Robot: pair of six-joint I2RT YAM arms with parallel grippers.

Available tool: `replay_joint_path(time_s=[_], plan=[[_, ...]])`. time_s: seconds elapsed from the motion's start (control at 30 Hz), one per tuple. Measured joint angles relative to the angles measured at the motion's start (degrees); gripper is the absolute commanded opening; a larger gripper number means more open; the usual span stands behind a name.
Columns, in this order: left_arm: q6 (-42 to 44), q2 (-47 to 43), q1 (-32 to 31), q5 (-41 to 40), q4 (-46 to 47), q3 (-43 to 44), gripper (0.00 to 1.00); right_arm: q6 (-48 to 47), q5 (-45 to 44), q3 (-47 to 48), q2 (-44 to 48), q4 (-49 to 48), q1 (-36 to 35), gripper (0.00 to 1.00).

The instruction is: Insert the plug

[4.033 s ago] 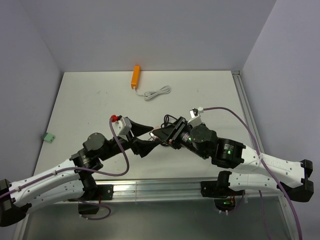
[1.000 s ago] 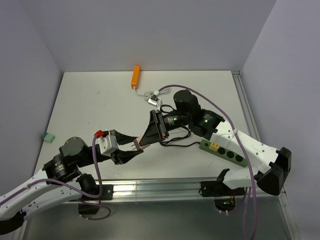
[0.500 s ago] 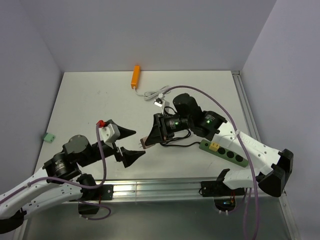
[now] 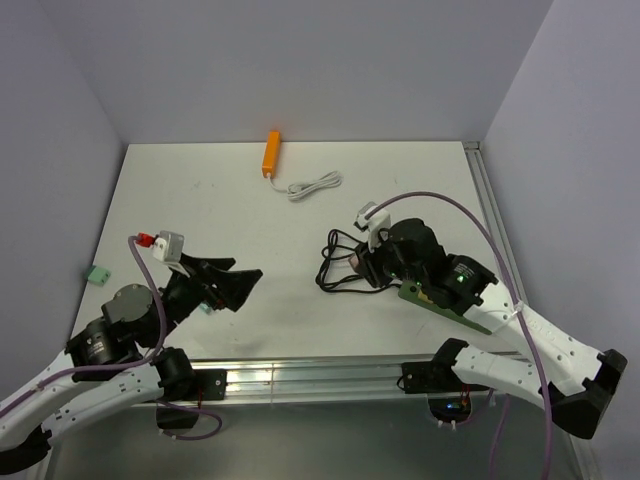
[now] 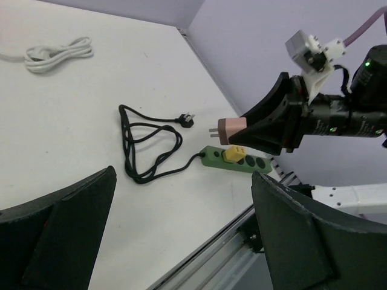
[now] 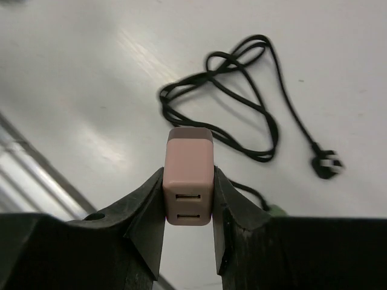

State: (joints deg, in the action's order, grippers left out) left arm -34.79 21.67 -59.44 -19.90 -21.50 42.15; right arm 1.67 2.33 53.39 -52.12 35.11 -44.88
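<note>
While R jaws clamp pink plug (image 6: 188,175), L jaws gape.

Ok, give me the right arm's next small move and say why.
Probably rotate the wrist so the prongs face down. The right pincer is shut on the pink plug, held close to the green power strip, but in the left wrist view its prongs point sideways, not at the open sockets beside the yellow piece.

There is one pink plug (image 6: 188,175), one green power strip (image 5: 213,155) and one black cord (image 5: 125,142). One white cable (image 4: 315,185) and one orange block (image 4: 271,152) lie farther back.
</note>
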Motion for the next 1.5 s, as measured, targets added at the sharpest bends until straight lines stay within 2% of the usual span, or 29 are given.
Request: replay_joint_path(time_s=[0.17, 0.43, 0.6, 0.8, 1.03, 1.5], plan=[[-5.5, 0.4, 0.0, 1.5, 4.7, -5.8, 0.93, -12.7, -6.0, -0.5, -2.2, 3.9, 4.9, 0.00], [-12.1, 1.8, 0.0, 9.9, 15.0, -17.3, 0.90, -27.9, -10.2, -5.5, -3.8, 16.7, 11.6, 0.00], [-14.5, 0.8, 0.0, 14.7, 19.2, -18.9, 0.90, -32.9, -7.2, -12.9, 0.0, 25.4, 13.9, 0.00], [-14.3, -3.2, 0.0, 16.5, 19.9, -19.2, 0.91, -36.1, -6.1, -11.7, 4.5, 32.3, 15.8, 0.00], [-13.7, -8.1, 0.0, 16.0, 18.1, -19.4, 0.92, -42.3, -8.2, -10.8, 4.4, 33.8, 27.7, 0.00], [-13.8, -11.0, 0.0, 15.9, 17.1, -20.6, 0.93, -49.3, -7.8, -5.2, -10.2, 29.9, 33.3, 0.00]])
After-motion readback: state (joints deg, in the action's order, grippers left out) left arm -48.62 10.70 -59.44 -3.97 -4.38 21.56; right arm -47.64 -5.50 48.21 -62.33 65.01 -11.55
